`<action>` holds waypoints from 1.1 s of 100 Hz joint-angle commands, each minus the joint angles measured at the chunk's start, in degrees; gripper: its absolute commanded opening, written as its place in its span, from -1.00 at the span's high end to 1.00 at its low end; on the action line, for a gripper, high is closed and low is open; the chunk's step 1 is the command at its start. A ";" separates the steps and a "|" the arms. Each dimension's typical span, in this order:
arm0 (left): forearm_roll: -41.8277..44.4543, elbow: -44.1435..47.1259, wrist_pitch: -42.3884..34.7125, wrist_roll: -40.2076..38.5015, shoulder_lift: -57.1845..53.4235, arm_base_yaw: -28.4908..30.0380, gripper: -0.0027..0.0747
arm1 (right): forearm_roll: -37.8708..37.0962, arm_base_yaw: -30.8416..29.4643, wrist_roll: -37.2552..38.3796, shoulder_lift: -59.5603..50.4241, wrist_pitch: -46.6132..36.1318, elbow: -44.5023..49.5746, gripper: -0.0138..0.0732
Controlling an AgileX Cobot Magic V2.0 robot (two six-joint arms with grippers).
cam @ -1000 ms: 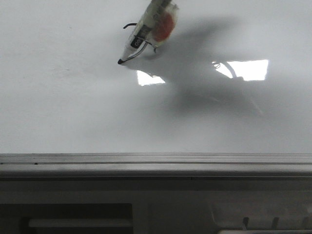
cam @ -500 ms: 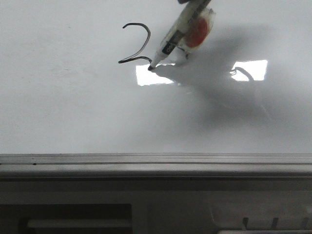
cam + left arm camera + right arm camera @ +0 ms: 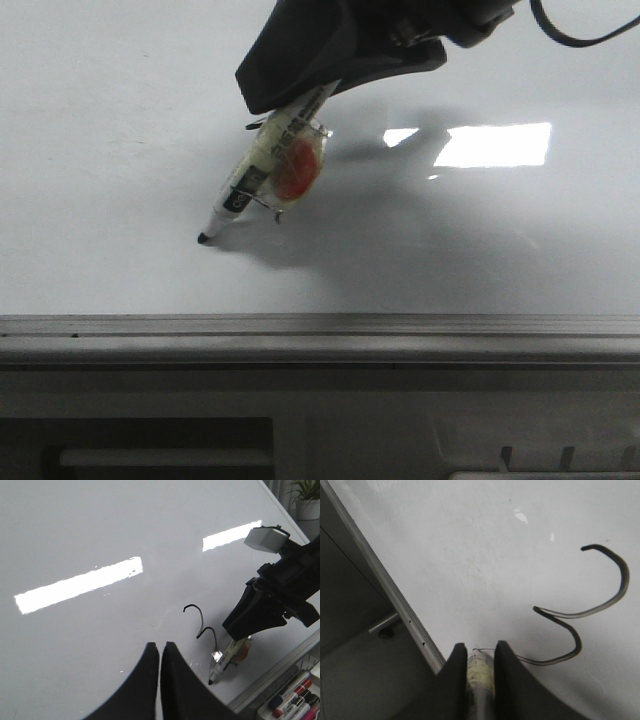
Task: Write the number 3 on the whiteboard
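Right tool (image 3: 300,95): dark housing enters the front view from above, its fingers (image 3: 457,672) pinching a marker pen (image 3: 255,175). Pen body is pale with a black label band and an orange-red blob attached at its side. Pen slants down and to the left, black tip touching the whiteboard (image 3: 120,180).

Left tool (image 3: 161,655): two black fingers pressed together, nothing between them, hovering over the whiteboard (image 3: 100,525) near the drawn stroke.

The number 3 (image 3: 580,610): thin black line on the whiteboard (image 3: 470,540), two curved bowls, the lower one trailing back toward the held marker pen (image 3: 480,672). In the left wrist view the number 3 (image 3: 202,625) lies just beside the right tool (image 3: 235,640), with the marker pen (image 3: 222,662) tip at the stroke's lower end. In the front view the stroke is mostly hidden behind the tool and pen.

Whiteboard surface: glossy, pale grey, bright rectangular light reflections. Grey metal edge rail (image 3: 320,335) along its near side. A tray of spare markers (image 3: 295,700) sits past the rail in the left wrist view.
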 commanded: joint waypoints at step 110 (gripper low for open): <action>-48.44 -28.88 22.27 44.74 52.49 -0.04 -0.04 | -4.30 6.02 -12.27 -13.98 30.98 -21.17 0.83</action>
